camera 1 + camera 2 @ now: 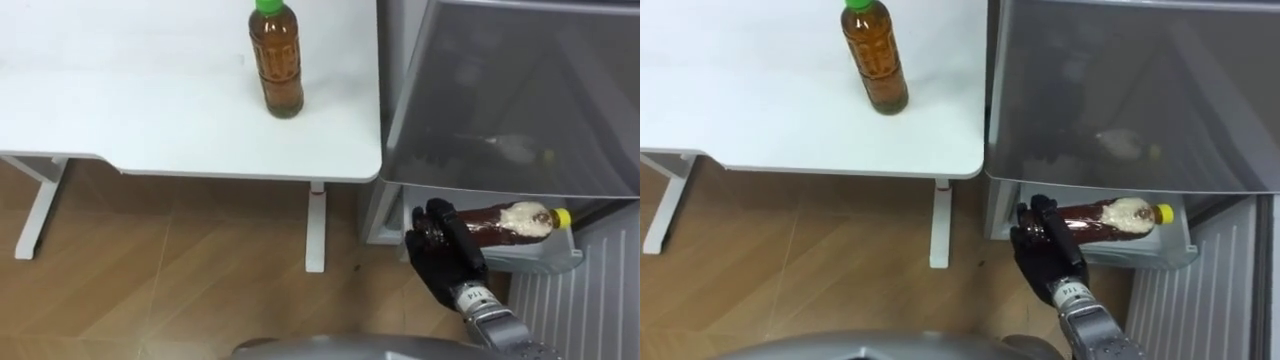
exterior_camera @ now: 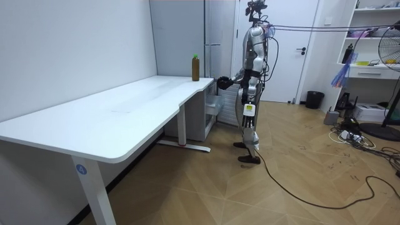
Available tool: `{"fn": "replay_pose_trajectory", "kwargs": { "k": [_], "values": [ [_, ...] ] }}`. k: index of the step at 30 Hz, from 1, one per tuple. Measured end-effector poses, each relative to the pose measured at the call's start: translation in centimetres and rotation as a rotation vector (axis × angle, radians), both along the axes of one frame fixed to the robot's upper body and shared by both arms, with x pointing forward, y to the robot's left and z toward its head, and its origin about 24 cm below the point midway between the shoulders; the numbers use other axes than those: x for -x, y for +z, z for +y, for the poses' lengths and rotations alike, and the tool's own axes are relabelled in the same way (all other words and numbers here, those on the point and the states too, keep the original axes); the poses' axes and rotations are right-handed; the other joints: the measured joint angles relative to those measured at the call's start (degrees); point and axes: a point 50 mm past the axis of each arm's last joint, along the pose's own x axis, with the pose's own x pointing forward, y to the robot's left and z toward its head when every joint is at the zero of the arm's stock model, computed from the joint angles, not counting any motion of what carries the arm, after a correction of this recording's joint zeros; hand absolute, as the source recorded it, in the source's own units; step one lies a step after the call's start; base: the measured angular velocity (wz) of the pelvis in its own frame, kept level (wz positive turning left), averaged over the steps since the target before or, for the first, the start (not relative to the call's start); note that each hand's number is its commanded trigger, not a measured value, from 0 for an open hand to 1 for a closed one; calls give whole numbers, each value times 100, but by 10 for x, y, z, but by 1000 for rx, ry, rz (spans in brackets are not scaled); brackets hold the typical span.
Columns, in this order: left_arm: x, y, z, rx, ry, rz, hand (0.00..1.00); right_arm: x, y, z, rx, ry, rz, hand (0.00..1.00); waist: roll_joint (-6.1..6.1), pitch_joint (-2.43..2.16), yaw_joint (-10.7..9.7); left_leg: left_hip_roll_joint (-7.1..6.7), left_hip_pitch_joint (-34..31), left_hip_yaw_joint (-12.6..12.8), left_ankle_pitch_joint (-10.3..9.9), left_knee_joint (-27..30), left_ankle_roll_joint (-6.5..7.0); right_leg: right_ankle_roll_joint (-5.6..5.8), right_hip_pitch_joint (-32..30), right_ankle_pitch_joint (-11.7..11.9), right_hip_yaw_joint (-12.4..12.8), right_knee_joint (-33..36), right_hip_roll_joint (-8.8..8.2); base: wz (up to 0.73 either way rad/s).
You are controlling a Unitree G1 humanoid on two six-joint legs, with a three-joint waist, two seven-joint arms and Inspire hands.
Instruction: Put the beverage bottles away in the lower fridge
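While right hand (image 1: 445, 250) grips yellow-capped bottle (image 1: 515, 222) at fridge (image 1: 520, 90), green-capped bottle (image 1: 276, 60) on table (image 1: 150, 120)

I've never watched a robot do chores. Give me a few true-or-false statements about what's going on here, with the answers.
1. A green-capped bottle stands upright on the white table. True.
2. The yellow-capped bottle stands upright too. False: it is held on its side above a clear bin low in the fridge.
3. The robot's right hand has its fingers on the yellow-capped bottle's bottom end. True.
4. Both drinks are already in the fridge. False: the green-capped bottle is on the table, untouched.
5. The yellow cap points toward the table. False: it points away from it.
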Motion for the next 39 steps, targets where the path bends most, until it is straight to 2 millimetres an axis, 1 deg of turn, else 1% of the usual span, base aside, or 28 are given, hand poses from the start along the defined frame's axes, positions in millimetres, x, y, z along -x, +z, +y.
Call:
{"fn": "replay_pose_trajectory", "kwargs": {
  "k": [2, 6, 7, 8, 9, 11, 13, 15, 16, 18, 20, 24, 25, 26, 27, 29, 32, 33, 34, 36, 38, 39],
  "values": [
    [1, 0, 0, 5, -24, 10, 0, 0, 0, -1, 3, -12, 12, 100, -16, 6, 11, -13, 38, -12, 0, 43, 0, 11, 63, -7, -3, -6, -19, 2],
    [0, 0, 1, 4, -55, 18, 0, -2, -1, -2, 1, -27, 19, 100, -24, 3, 10, -27, 19, -26, 0, 92, 0, 19, 66, -17, -26, 20, -40, 5],
    [-1, 1, 2, 5, -72, 20, 0, -4, -2, -3, 2, -34, 25, 100, -29, 8, -5, -35, -19, -50, -1, 145, 1, 13, 48, -29, -71, 60, -66, 11],
    [-2, 1, 3, 6, -82, 16, 0, -4, -3, -4, 8, -39, 33, 100, -38, 4, -18, -57, -68, -76, -1, 185, 1, 16, -17, -78, -93, 166, -101, 13],
    [-4, 1, 3, 6, -82, 11, 0, -5, -3, -6, 10, -44, 35, 100, -39, 18, -24, -69, -79, -87, -1, 200, 1, 17, -50, -110, -104, 233, -120, 12],
    [-8, 1, 3, 6, -86, -1, 0, -11, -5, -11, 14, -80, 62, 100, -57, 38, -24, -115, -201, -103, -1, 313, 1, 17, -219, -193, -122, 432, -188, 8],
    [-12, 1, 4, 5, -89, -12, 0, -20, -2, -13, 12, -108, 54, 100, -16, 35, -22, -117, -339, -104, -2, 368, 2, 10, -347, -205, -151, 517, -223, 6],
    [-19, 1, 6, 1, -83, -24, 0, -29, -1, -16, 14, -120, 44, 100, -8, 36, -52, -124, -519, -133, -2, 494, 2, -2, -475, -196, -197, 570, -249, 12],
    [-25, 1, 8, -3, -79, -38, 0, -35, -1, -20, 17, -140, 47, 100, -10, 40, -55, -131, -636, -143, -2, 570, 2, -13, -568, -195, -228, 616, -255, 11],
    [-28, 2, 10, -7, -77, -54, 0, -44, 0, -26, 25, -174, 62, 100, 5, 40, -19, -133, -744, -144, -2, 590, 2, -28, -705, -186, -221, 669, -271, 3],
    [-31, 2, 12, -9, -70, -66, 0, -60, 4, -33, 29, -211, 57, 100, 32, 44, -16, -137, -1002, -106, 0, 695, 1, -47, -979, -183, -206, 791, -316, -7],
    [-37, 4, 19, -25, -70, -84, 0, -74, 7, -32, 25, -199, 33, 100, 38, 72, -28, -150, -1376, -49, 2, 893, 2, -81, -1363, -163, -178, 979, -353, -6],
    [-42, 4, 19, -22, -61, -96, 0, -79, 8, -36, 37, -209, 43, 100, 69, 91, -26, -168, -1500, -45, 2, 984, 3, -82, -1485, -158, -158, 1033, -360, 0],
    [-45, 4, 19, -17, -51, -109, 0, -84, 10, -41, 42, -230, 49, 100, 106, 111, -19, -192, -1626, -45, 7, 1032, 12, -81, -1626, -152, -139, 1101, -401, 0],
    [-47, 4, 19, -16, -52, -115, 0, -86, 10, -43, 41, -247, 52, 100, 121, 120, -25, -202, -1692, -45, 8, 1071, 14, -81, -1688, -152, -141, 1141, -425, 0],
    [-52, 5, 20, -14, -46, -126, 0, -88, 11, -53, 32, -315, 74, 100, 149, 116, 21, -213, -1974, -15, 14, 1203, 24, -82, -2005, -163, -133, 1351, -473, 0],
    [-58, 5, 20, -12, -41, -139, 0, -91, 15, -63, 31, -361, 71, 100, 137, 125, 131, -237, -2358, 65, 17, 1377, 30, -100, -2442, -183, -94, 1584, -554, -3],
    [-59, 6, 20, -12, -41, -142, 0, -92, 16, -64, 28, -370, 71, 100, 130, 129, 135, -252, -2406, 65, 25, 1384, 42, -102, -2504, -185, -89, 1621, -567, 3],
    [-62, 6, 20, -12, -41, -147, 0, -95, 18, -66, 34, -376, 77, 100, 122, 135, 132, -296, -2513, 64, 35, 1427, 51, -106, -2617, -182, -80, 1672, -577, 0],
    [-68, 6, 20, -9, -33, -158, 0, -102, 22, -70, 48, -376, 83, 100, 105, 146, 134, -302, -2678, 74, 37, 1508, 55, -116, -2782, -188, -74, 1755, -609, 2],
    [-80, 8, 22, -12, -38, -192, 0, -114, 32, -76, 60, -380, 64, 100, 55, 178, 140, -313, -2930, 81, 65, 1591, 67, -121, -3046, -190, -32, 1878, -658, 5],
    [-83, 9, 23, -14, -40, -199, 0, -118, 34, -77, 60, -382, 56, 100, 35, 191, 150, -316, -2987, 99, 70, 1616, 69, -125, -3112, -187, -8, 1905, -659, 0]
  ]
}}
